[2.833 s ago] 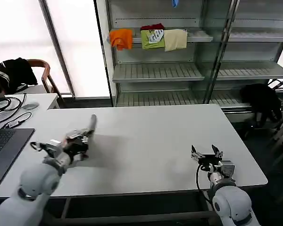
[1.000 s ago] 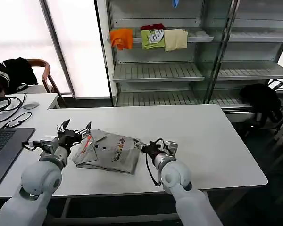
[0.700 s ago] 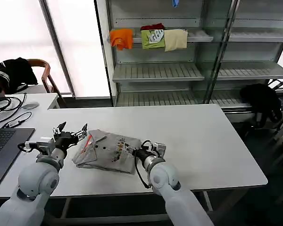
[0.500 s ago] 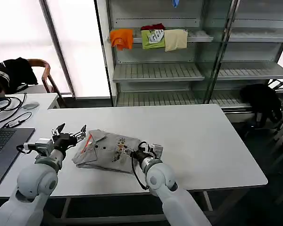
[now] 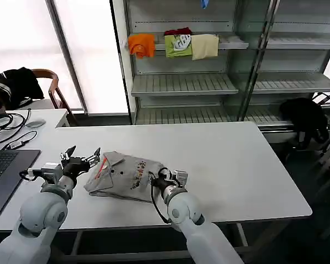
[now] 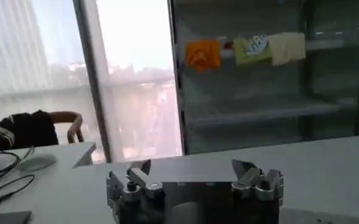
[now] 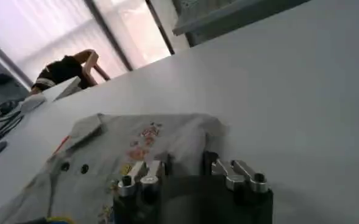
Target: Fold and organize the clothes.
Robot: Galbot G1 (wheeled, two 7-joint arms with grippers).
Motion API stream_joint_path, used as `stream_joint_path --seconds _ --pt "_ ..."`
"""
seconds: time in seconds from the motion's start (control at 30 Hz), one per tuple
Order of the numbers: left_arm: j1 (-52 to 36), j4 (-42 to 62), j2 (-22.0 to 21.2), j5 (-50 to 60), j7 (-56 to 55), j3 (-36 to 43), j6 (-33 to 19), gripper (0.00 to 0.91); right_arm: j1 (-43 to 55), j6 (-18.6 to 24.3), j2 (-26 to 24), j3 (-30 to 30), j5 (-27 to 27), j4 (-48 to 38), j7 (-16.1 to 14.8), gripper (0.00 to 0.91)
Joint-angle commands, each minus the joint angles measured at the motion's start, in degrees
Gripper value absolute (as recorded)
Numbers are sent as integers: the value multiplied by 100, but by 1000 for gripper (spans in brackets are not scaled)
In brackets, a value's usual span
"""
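A folded light grey soft shirt lies on the white surface (image 5: 231, 159) between both grippers, left gripper (image 5: 83, 159) jaws spread beside the collar, right gripper (image 5: 157, 179) jaws closed at the hem, a laptop (image 5: 3, 170) beyond the left jaws.

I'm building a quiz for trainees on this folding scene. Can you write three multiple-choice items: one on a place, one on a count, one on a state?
1. Where does the light grey soft shirt lie?
A. on the white table
B. on a shelf
C. on the chair

2. How many folded garments sit side by side on the upper shelf?
A. one
B. three
C. five

3. How do the left gripper's fingers stand?
A. shut on the collar
B. spread open
C. hidden under cloth

Answers:
1 A, the shirt rests on the white table, between the left gripper and the right gripper.
2 B, the orange garment, green garment and cream garment.
3 B, the fingers stand apart, holding nothing.
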Motion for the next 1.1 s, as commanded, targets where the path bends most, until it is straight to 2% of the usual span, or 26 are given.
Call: stream_joint_path --seconds 0.03,0.37,0.43,0.5,0.63,0.87,0.9,0.93,0.97,1.1 --pt "5 13 -44 1 -5 19 0 907 127 -4 -369 -18 -167 172 -157 0" --pt "18 -6 -197 44 0 10 2 907 530 -4 -1185 123 -176 -119 -616 0" --pt "66 -40 -246 84 10 -1 1 907 712 2 -1395 162 -443 -328 -890 0" --pt "88 -57 -303 97 7 -16 2 907 873 9 -1537 182 -920 -507 -1218 0" --pt "135 -97 -444 154 6 -27 -1 907 1090 64 -1684 290 -1791 -847 -1670 0" --pt "195 -151 -566 223 11 -11 -1 907 1066 10 -1861 411 -2006 -872 -1753 0" --pt "202 -154 -569 221 11 -10 0 907 1036 9 -1887 404 -2048 -877 -1752 30" --pt "216 -176 -576 222 11 -7 0 907 1003 11 -1889 418 -2191 -920 -1758 191" --pt "221 -179 -578 223 10 -7 1 907 989 12 -1883 438 -2273 -946 -1771 907" --pt "250 -193 -596 229 10 6 0 907 916 22 -1871 607 -2779 -972 -1853 907"
